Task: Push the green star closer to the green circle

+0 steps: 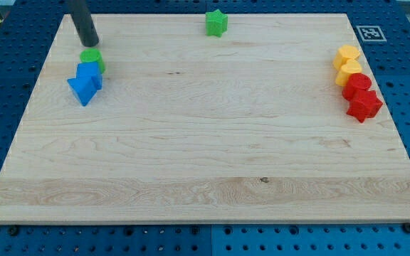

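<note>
The green star [216, 23] sits near the top edge of the wooden board, a little right of the middle. The green circle [92, 58] sits at the upper left, touching a blue cube [89, 73] just below it. My tip [90, 43] is at the upper left, just above the green circle and far to the left of the green star.
A blue triangular block [82, 89] lies against the blue cube. At the right edge stands a cluster: two yellow blocks [347, 55] [348, 70], a red round block [356, 84] and a red star [364, 104]. The wooden board [205, 163] lies on a blue pegboard.
</note>
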You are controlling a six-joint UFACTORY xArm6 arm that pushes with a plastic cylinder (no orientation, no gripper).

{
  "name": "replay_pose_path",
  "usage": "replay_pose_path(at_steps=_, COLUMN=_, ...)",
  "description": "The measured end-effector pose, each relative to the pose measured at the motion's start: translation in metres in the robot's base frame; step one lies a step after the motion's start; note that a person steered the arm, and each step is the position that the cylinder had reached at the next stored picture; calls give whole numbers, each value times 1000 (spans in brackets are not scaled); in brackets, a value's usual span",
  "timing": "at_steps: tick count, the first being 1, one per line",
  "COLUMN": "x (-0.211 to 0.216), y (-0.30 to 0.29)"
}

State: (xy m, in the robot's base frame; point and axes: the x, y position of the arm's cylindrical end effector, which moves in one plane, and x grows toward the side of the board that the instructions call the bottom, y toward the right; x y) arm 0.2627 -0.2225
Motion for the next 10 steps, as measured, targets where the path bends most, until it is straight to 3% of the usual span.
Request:
replay_pose_path(at_steps=2, x=-70, y=43)
replay_pose_path(at_steps=4, x=-70, y=85)
replay_pose_path(at_steps=5, x=-71, y=149)
replay_pose_path(at_steps=9, x=-68, y=301)
replay_pose_path(at_steps=10, x=-39, y=297)
